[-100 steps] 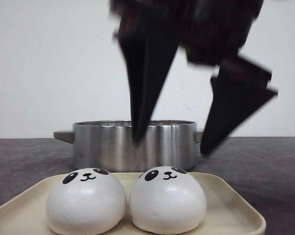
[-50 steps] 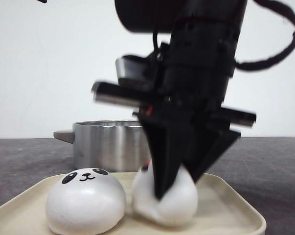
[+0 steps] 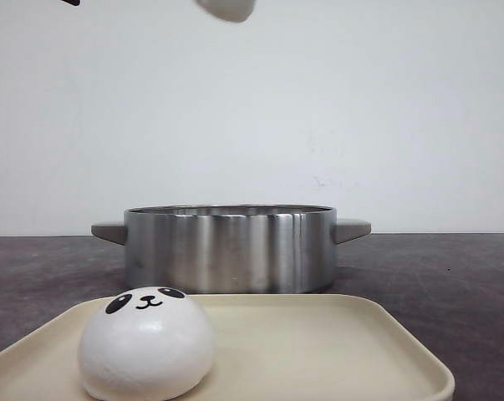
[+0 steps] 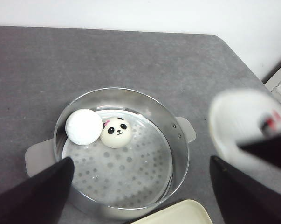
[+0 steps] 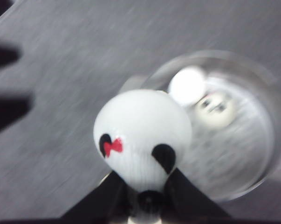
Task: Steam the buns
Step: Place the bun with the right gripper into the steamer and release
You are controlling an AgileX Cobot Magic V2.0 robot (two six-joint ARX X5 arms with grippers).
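Note:
One panda-faced bun [image 3: 145,342] sits on the left of the cream tray [image 3: 335,342]. Behind it stands the steel steamer pot [image 3: 228,248]. Two buns lie at one side of the pot's perforated insert: one showing plain white [image 4: 84,126], one face up [image 4: 116,132]. My right gripper [image 5: 145,171] is shut on a third bun [image 5: 142,135] with a red bow, held high in the air beside the pot; only its underside [image 3: 226,8] shows at the front view's top edge. My left gripper [image 4: 140,161] hangs open above the pot, holding nothing.
The pot has two flat side handles [image 3: 352,228]. The tray's corner [image 4: 177,215] lies close against the pot. Dark grey tabletop [image 4: 131,56] surrounds both, with a table edge [image 4: 252,70] and a white wall behind.
The right gripper came down on the right-hand bun on the tray, shut on it and lifted it up out of the front view. The left bun stayed put.

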